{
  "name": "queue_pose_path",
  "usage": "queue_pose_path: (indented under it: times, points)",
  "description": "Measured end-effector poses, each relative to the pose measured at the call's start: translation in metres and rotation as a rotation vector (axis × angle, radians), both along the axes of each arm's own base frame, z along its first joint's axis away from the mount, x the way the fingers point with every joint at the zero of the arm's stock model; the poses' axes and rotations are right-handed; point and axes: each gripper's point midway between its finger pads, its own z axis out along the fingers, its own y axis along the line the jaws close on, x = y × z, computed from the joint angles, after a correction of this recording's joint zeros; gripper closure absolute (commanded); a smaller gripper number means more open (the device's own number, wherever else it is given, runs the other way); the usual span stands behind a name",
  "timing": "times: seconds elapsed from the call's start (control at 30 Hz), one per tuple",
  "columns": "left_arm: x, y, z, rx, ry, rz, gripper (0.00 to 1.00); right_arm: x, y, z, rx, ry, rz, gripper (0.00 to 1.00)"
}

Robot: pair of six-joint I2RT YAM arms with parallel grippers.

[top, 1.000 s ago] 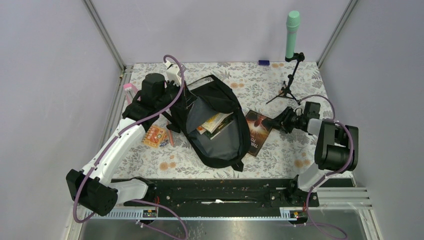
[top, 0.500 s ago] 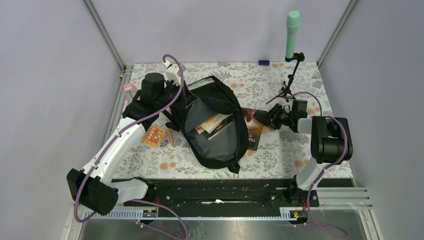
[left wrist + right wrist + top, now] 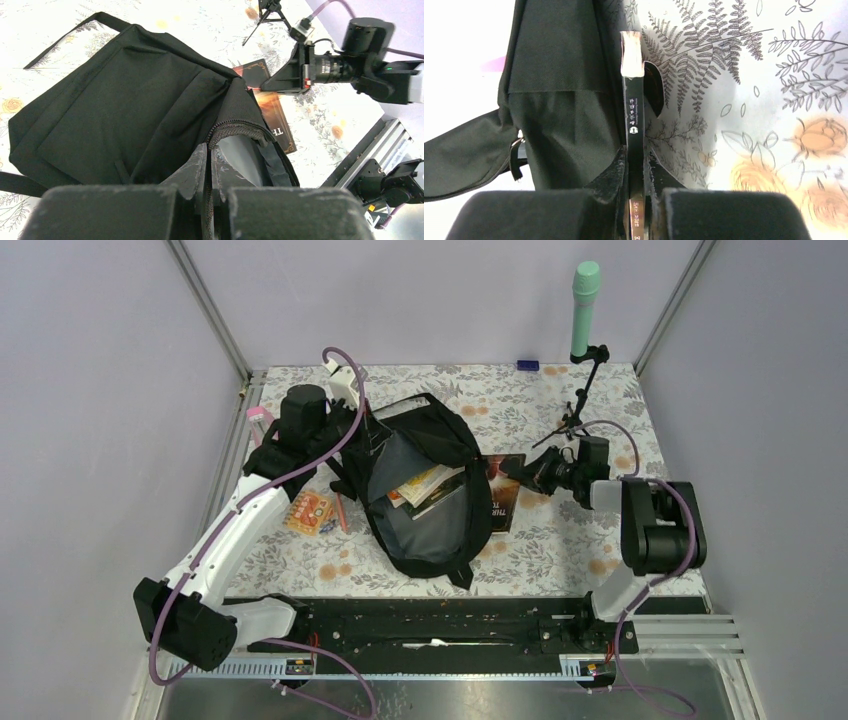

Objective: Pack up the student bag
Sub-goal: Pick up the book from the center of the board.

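— Did our right jaws move?
— Yes, we slid them left, squeezing the dark book (image 3: 503, 512), right beside the student bag (image 3: 440, 425) on the worktop (image 3: 560, 400), mid-frame. Our left jaws pinch the bag's open rim.

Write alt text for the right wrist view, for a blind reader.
The right pincer grips a thin dark book seen edge-on, its spine running straight up the middle of the frame. The black bag fills the left side beside the book, and a floral tablecloth covers the right.
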Motion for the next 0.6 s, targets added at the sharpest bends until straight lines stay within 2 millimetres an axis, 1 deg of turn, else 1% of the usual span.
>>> queue_pose_path:
  times: [0.07,0.13,0.17,0.2,0.33,0.4,0.47,0.6]
  points:
    - [0.0,0.001,0.0,0.001,-0.002,0.003,1.0,-0.004,-0.004,0.011,-0.043,-0.011,-0.011,1.0]
    - [0.001,0.002,-0.001,0.002,-0.003,0.008,1.0,-0.004,-0.011,0.036,-0.105,-0.065,-0.031,1.0]
    - [0.0,0.003,-0.002,0.002,-0.003,0.01,1.0,-0.003,-0.017,0.056,-0.149,-0.113,-0.052,1.0]
    - [0.001,0.004,-0.002,0.003,-0.003,0.012,1.0,-0.002,-0.02,0.069,-0.17,-0.146,-0.063,1.0]
    - [0.002,0.006,-0.001,0.001,-0.003,0.02,1.0,0.0,-0.035,0.142,-0.267,-0.313,-0.133,1.0]
    - [0.003,0.007,-0.001,0.001,-0.004,0.022,1.0,-0.005,-0.039,0.165,-0.29,-0.357,-0.153,1.0]
    - [0.003,0.007,-0.001,0.001,-0.003,0.022,1.0,-0.014,-0.04,0.174,-0.3,-0.358,-0.163,1.0]
    - [0.003,0.007,-0.001,0.001,-0.003,0.022,1.0,-0.041,-0.041,0.172,-0.311,-0.28,-0.158,1.0]
